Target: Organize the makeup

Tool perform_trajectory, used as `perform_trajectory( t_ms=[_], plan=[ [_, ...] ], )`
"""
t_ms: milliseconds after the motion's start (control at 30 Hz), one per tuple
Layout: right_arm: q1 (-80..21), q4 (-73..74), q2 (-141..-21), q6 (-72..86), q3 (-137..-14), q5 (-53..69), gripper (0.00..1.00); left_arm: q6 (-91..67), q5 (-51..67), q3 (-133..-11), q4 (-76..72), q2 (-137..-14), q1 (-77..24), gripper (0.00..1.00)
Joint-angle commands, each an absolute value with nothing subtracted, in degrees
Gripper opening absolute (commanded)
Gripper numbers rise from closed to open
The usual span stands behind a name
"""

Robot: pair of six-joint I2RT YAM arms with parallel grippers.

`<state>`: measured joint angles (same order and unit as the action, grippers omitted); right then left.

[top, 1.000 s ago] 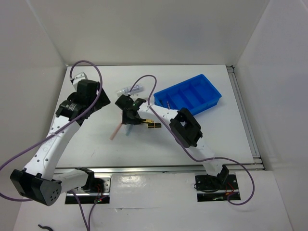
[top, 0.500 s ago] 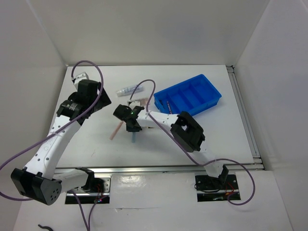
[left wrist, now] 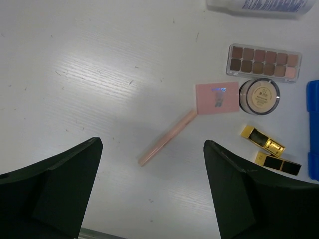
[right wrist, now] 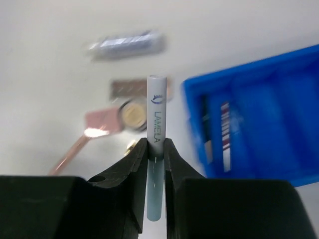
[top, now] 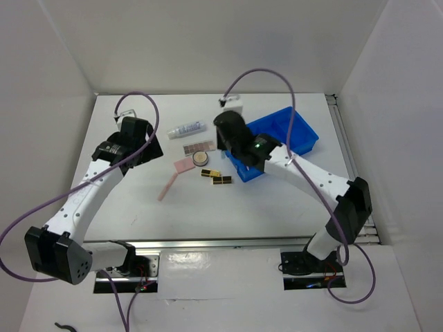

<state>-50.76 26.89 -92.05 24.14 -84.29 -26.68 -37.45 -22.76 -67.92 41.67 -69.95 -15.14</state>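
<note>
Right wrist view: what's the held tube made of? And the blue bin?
Pale tube in the right gripper: likely plastic, smooth semi-gloss, printed lettering on a seamless barrel. Blue bin: looks like moulded plastic, uniform colour, soft sheen, thin divider walls.

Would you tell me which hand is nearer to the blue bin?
Right. The right hand hangs at the left end of the blue bin; the left hand is far to its left, beyond the loose makeup.
</note>
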Motion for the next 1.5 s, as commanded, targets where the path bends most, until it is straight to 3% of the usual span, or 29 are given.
perform_trajectory(
  t_ms=[0,333,600,767,867,967,1200,1467],
  plan=[
    [-44.83,18.73,-92.98,9.6,-81.92,-32.25,0.01,-34.11,-22.94,-67.41,39.9,-72.33,-14.85,0.97],
    [-35.25,15.64,-102.04,2.46,-81.22,-28.4,0.01,-31.64,-22.5,-67.59,42.28,-78.3,-14.85,0.97],
    [-33.93,15.46,-104.5,2.46,-78.67,-23.99,0.06,-30.59,-14.07,-65.13,41.13,-83.93,-14.85,0.95],
    [-33.93,15.99,-104.5,3.6,-77.52,-22.15,0.2,-30.15,-13.01,-63.9,39.73,-85.17,-15.38,0.98],
    [-33.93,16.0,-103.36,4.22,-77.52,-21.01,0.5,-28.84,-12.4,-62.85,39.02,-86.48,-16.08,0.95],
    [-33.93,17.31,-102.66,4.22,-78.66,-21.01,0.65,-28.31,-11.78,-62.84,38.41,-87.8,-16.7,0.89],
    [-32.88,21.09,-97.14,8.61,-81.65,-24.08,0.65,-29.71,-11.95,-62.14,36.65,-93.6,-18.46,0.76],
    [-31.73,22.59,-89.04,12.04,-80.51,-22.15,0.62,-32.51,-15.12,-65.47,36.66,-100.89,-19.07,0.75]
  ],
)
